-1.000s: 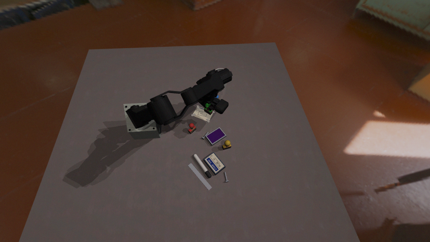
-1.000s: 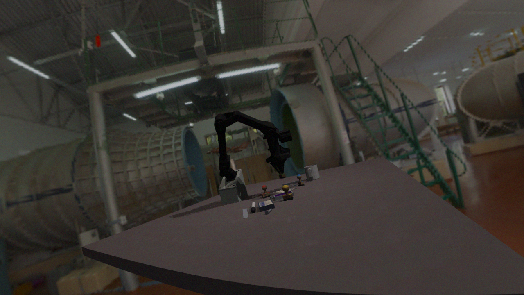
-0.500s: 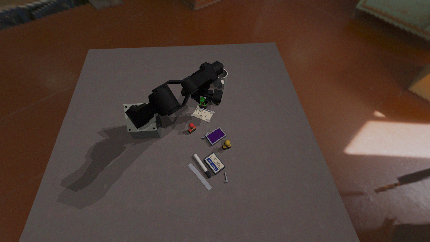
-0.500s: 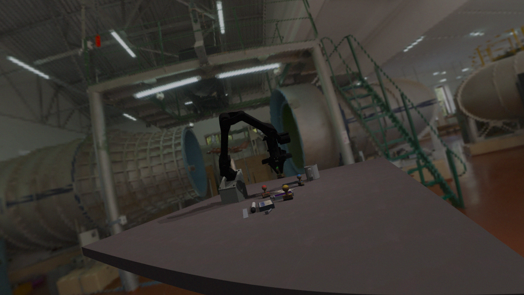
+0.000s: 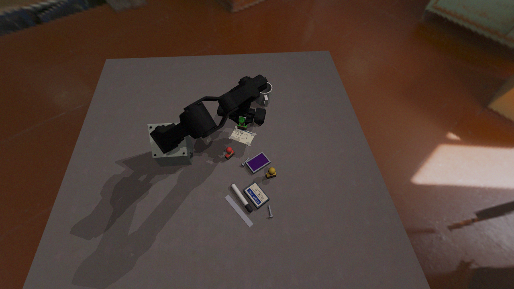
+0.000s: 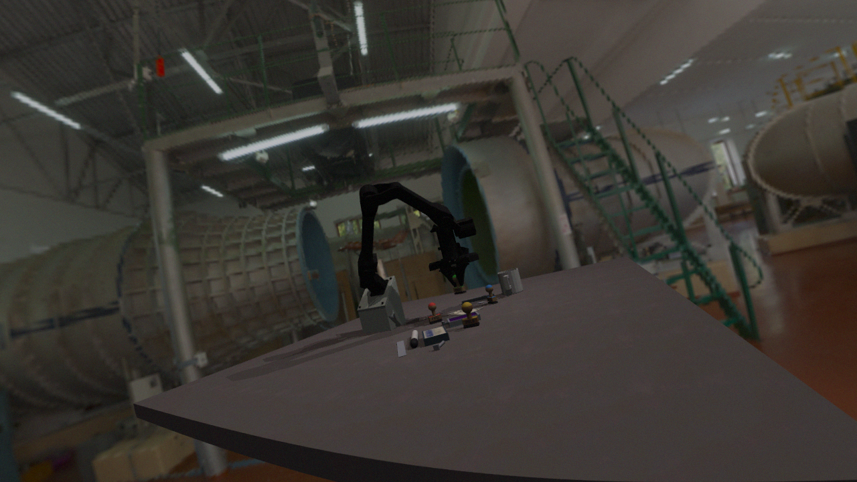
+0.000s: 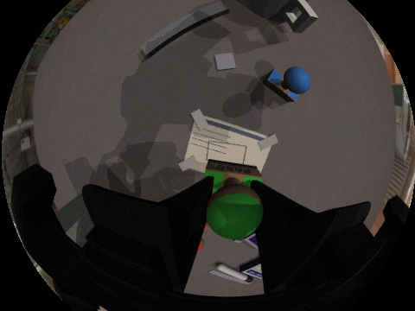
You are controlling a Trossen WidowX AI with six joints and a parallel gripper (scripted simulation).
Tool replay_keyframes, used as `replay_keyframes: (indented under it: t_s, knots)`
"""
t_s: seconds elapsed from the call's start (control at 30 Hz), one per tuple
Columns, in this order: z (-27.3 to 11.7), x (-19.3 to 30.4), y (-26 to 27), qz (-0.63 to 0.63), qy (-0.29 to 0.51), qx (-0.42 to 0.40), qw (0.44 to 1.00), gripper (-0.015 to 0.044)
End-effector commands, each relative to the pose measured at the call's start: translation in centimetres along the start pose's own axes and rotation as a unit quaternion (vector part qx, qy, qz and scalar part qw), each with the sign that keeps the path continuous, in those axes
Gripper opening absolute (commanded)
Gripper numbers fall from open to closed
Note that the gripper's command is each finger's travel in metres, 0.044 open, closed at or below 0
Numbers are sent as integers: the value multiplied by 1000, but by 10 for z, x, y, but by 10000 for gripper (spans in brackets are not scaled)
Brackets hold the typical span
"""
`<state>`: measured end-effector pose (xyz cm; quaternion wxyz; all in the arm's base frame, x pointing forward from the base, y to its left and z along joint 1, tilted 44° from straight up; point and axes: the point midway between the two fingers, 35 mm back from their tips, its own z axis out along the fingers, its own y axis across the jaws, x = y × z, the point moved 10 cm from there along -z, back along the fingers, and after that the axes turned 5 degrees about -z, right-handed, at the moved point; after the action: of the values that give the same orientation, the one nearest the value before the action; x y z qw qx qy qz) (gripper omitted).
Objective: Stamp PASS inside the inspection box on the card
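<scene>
My gripper is shut on the green-knobbed PASS stamp. The stamp hangs above the bench, its lettered base pointing down. In the wrist view it covers the near edge of the card, which is taped down at its corners. The inspection box shows just beyond the stamp's base; no print shows in its visible part, and its near edge is hidden. The purple ink pad lies open, away from the gripper.
A red stamp and a yellow stamp stand near the pad. A blue stamp, a metal bar and a mug are beyond the card. A blue-labelled pad case, marker, flat strip and bolt lie nearer.
</scene>
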<state>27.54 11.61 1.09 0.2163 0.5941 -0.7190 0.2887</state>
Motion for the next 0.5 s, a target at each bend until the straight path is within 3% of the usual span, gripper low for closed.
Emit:
replay_keyframes:
  t_s: [0.0, 0.47]
  knots:
    - [5, 0, 1, -3, 2, -3, 1000, 0]
    - [14, 0, 0, -3, 1, -3, 1000, 0]
